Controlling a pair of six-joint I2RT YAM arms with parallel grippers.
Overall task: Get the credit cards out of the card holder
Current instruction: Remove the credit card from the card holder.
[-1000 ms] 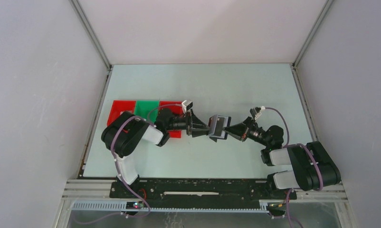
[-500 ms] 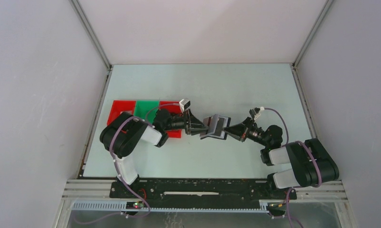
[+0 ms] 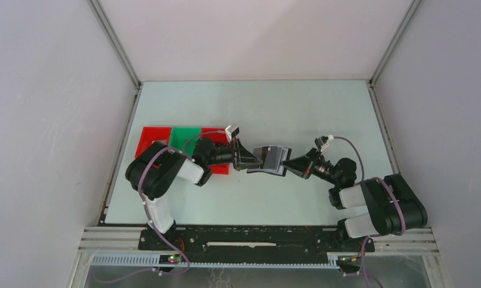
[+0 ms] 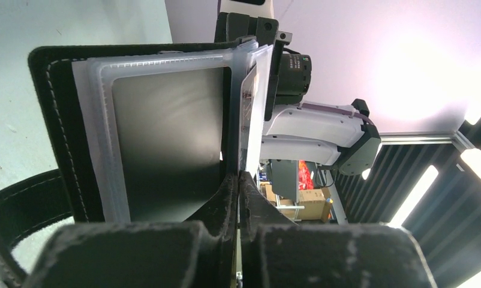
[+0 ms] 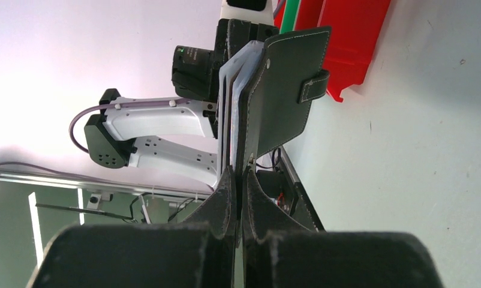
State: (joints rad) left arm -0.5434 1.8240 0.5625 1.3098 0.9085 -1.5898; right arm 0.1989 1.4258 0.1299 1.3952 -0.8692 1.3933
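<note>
The black card holder (image 3: 271, 157) hangs open above the table's middle, between my two grippers. In the right wrist view its stitched cover (image 5: 280, 102) and small tab (image 5: 313, 89) stand upright, and my right gripper (image 5: 239, 174) is shut on the cover's lower edge. The left wrist view shows the cover (image 4: 58, 120) at left, with clear sleeves over a dark panel. A pale credit card (image 4: 248, 90) with faint marks stands edge-on in the middle. My left gripper (image 4: 239, 177) is shut on that card's lower edge. Seen from above, the left gripper (image 3: 250, 162) and right gripper (image 3: 288, 162) face each other.
A row of red (image 3: 154, 139) and green (image 3: 185, 137) plastic trays lies on the table behind my left arm; the red tray (image 5: 352, 42) also shows in the right wrist view. Grey walls close in the table on three sides.
My left gripper has closed from open onto the card's edge. The holder's left flap has spread further left between the grippers. The right gripper's grip is unchanged.
</note>
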